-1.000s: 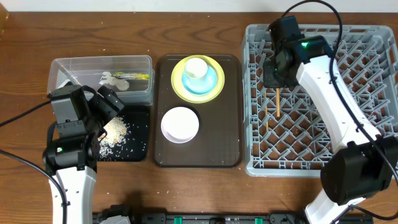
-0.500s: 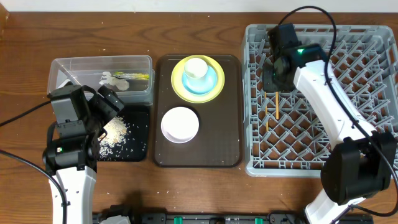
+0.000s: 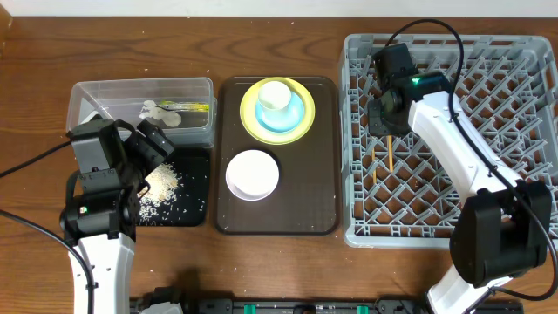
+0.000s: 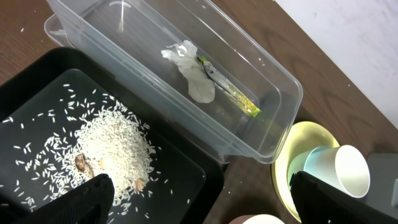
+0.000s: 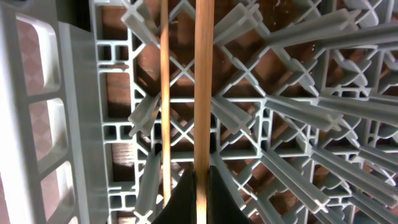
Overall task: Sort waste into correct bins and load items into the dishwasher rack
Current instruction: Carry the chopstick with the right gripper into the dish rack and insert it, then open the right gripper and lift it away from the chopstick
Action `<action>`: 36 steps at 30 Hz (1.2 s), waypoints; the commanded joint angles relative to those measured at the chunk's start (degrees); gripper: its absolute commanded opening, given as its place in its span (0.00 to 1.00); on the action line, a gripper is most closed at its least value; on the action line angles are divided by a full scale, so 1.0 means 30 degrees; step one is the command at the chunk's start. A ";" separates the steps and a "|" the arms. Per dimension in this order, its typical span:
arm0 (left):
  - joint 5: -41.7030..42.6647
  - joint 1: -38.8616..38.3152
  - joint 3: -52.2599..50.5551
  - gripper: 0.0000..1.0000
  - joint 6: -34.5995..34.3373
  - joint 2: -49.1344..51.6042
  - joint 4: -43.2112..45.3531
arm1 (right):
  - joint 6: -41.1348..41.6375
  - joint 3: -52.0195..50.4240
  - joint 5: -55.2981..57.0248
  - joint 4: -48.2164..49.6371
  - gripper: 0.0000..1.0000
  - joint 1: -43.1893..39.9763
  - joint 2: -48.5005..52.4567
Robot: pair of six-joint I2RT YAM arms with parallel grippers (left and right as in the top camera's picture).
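Brown wooden surface carries, from the left arm's side to the right arm's: the bins, a dark serving tray (image 3: 323, 192), and the grey dishwasher rack (image 3: 523, 201). The clear tub (image 3: 139, 87) holds the crumpled tissue (image 4: 193, 74) with the green-and-orange wrapper (image 4: 227, 93) touching it. The black tray (image 3: 196, 187) lies just beside the tub and holds a heap of rice scraps (image 4: 115, 146) with loose grains scattered around it. The left tool (image 4: 200, 186) hangs over the black tray, fingers spread wide and grasping nothing. On the serving tray, the yellow plate (image 3: 248, 118) carries the blue bowl (image 3: 296, 118), and the cream cup (image 3: 275, 94) sits in that bowl; the white bowl (image 3: 253, 173) stands apart, nearer the arms. The right tool (image 5: 200, 177) is inside the rack near its left wall, clenched on the chopsticks (image 5: 204, 81): one stick runs between the fingers, and the other passes just beside them. Both sticks lie side by side over the rack's grid.
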 commanded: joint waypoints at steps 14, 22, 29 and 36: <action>-0.0095 0.0102 0.0408 0.93 0.0044 0.0022 -0.0058 | -0.0255 -0.1093 0.0532 0.1086 0.01 -0.0233 0.0306; -0.0095 0.0102 0.0408 0.93 0.0044 0.0022 -0.0058 | -0.0255 -0.2149 0.0532 0.2382 0.01 -0.0481 0.0306; -0.0095 0.0102 0.0408 0.93 0.0044 0.0022 -0.0058 | -0.0255 -0.2565 0.0525 0.2732 0.01 -0.0568 0.0306; -0.0095 0.0095 0.0408 0.94 0.0044 0.0022 -0.0058 | -0.0255 -0.2965 0.0532 0.3213 0.08 -0.0568 0.0306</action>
